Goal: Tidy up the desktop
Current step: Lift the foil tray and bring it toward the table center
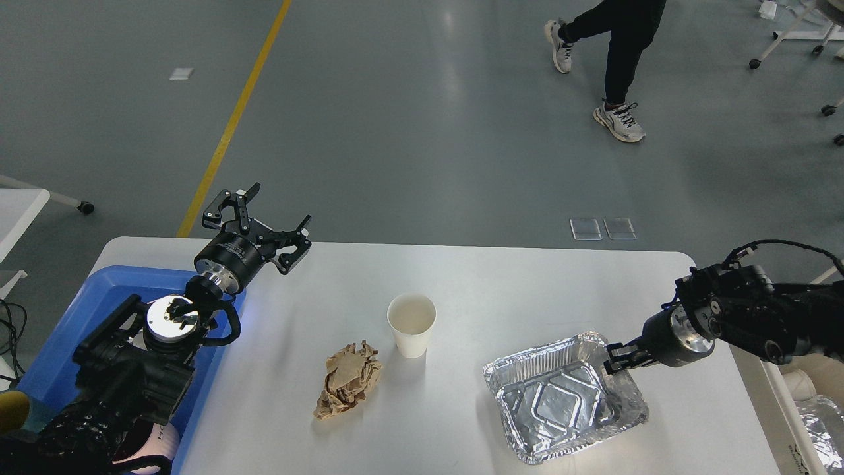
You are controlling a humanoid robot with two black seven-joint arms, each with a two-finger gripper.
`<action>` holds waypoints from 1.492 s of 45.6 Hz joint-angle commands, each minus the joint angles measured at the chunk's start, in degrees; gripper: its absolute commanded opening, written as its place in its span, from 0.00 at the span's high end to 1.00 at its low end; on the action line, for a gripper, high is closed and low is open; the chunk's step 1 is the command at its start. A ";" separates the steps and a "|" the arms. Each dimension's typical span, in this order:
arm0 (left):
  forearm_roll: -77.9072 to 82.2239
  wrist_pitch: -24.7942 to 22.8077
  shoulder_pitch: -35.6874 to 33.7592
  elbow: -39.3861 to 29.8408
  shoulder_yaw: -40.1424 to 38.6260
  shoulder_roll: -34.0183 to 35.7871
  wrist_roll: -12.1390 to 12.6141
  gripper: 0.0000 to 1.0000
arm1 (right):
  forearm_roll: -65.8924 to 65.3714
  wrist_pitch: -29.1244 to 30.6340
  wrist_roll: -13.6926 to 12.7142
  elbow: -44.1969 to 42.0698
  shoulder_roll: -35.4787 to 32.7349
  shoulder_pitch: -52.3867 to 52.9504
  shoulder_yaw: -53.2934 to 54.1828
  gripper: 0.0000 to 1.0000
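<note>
The white desktop carries a crumpled brown paper wad, an upright white paper cup and a silver foil tray near its front right. My right gripper comes in from the right and is shut on the foil tray's right rim; the tray lies about flat. Above the desktop's back left corner, my left gripper hangs open and holds nothing, well left of the cup.
A blue tray sits on the left end of the desktop, partly under my left arm. A cream-white bin with another foil tray stands off the right edge. A person walks across the floor behind.
</note>
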 commanded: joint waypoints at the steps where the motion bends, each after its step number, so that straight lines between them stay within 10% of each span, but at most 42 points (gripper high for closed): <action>1: 0.00 -0.01 0.08 0.04 0.09 -0.15 0.09 0.01 | 6.03 2.56 0.07 -3.43 -0.09 0.27 -0.01 1.00; 45: 1.85 -0.01 -3.08 0.13 -0.35 9.51 -0.26 0.01 | 22.39 4.93 -0.72 2.72 -3.43 14.07 0.78 1.00; 62: 9.56 0.26 -5.54 0.39 -0.09 14.79 -6.67 0.01 | 24.32 4.05 -0.72 2.46 -3.25 13.90 1.05 1.00; 68: 18.88 4.56 -6.42 0.22 -0.27 14.44 -15.10 0.01 | 24.32 3.97 -0.72 2.46 -3.43 13.98 1.05 1.00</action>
